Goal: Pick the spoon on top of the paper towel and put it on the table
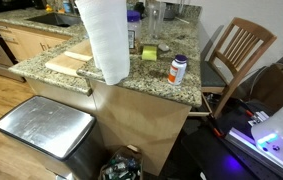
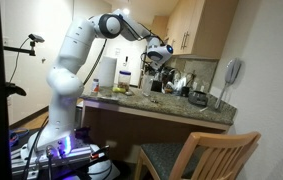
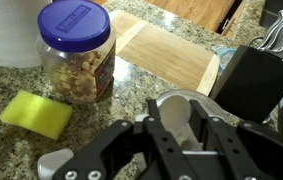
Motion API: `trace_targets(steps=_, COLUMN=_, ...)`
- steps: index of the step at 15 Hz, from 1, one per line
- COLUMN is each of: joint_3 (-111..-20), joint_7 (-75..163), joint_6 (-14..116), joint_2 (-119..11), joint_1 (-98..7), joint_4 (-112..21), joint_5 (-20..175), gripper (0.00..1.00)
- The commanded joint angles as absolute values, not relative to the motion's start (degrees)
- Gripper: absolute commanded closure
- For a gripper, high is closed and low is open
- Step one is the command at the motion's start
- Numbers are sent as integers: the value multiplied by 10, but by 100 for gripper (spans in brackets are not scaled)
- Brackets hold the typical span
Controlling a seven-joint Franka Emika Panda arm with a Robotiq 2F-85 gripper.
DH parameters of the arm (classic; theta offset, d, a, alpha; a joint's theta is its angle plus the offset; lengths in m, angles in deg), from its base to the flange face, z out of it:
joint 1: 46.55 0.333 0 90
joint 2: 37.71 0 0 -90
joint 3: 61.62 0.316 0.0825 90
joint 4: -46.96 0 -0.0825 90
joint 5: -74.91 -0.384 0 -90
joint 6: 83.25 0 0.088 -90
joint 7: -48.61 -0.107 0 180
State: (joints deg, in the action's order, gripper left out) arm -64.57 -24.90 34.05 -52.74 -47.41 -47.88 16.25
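Gripper [image 3: 181,130]: fingers seemingly clamped on spoon [image 3: 176,108], aloft over granite counter [image 3: 11,150], clear of paper towel [image 1: 103,40]. Hazard: thin grip slipping, spoon dropping onto jar [image 3: 76,50] or sponge [image 3: 36,113].

Home kitchen: a speckled granite counter [image 1: 161,85] tops pale wooden cabinets [image 1: 21,45], with a sink [image 1: 49,18] set in at the back. A cutting board [image 3: 166,55], yellow sponge [image 3: 39,113], jar of nuts [image 3: 76,50] and paper towel [image 1: 103,40] stand on the stone. Below sits a steel trash can [image 1: 43,125]; a wooden chair [image 1: 243,48] stands beside the counter, and a telephone [image 2: 233,72] hangs near the upper cupboards [image 2: 199,25].
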Motion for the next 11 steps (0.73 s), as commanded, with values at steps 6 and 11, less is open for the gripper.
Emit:
trace_targets(steps=6, joint_3=-639, joint_7=-242, joint_6=350, joint_2=-485, joint_1=-473, joint_4=-479, joint_5=164, gripper=1)
trace_targets(steps=11, joint_3=-638, joint_7=-240, joint_6=345, joint_2=-470, joint_1=-474, joint_4=-471, joint_5=178, gripper=0)
